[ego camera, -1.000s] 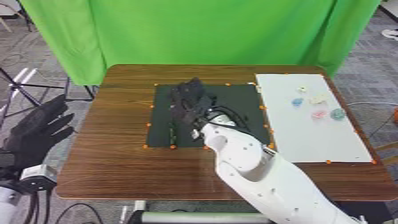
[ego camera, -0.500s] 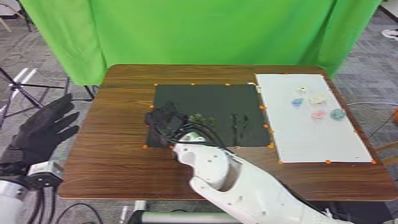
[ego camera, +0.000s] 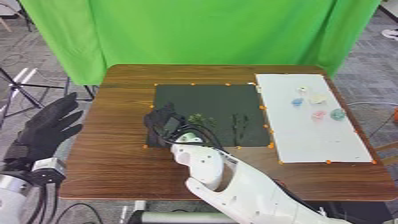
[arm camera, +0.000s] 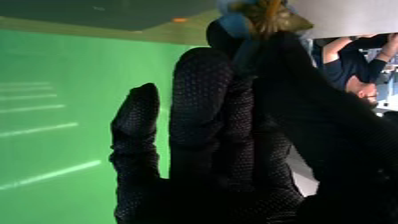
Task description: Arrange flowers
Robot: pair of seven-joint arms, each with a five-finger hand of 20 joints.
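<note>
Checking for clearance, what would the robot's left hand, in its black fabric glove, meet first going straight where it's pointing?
The left hand would probably meet the hanging green cloth curtain first, though depth is unclear.

No readable text, labels or numbers anywhere

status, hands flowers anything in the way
Right hand over left side of black mat; left hand open. Flowers on white sheet. Right arm partly covers mat.
</note>
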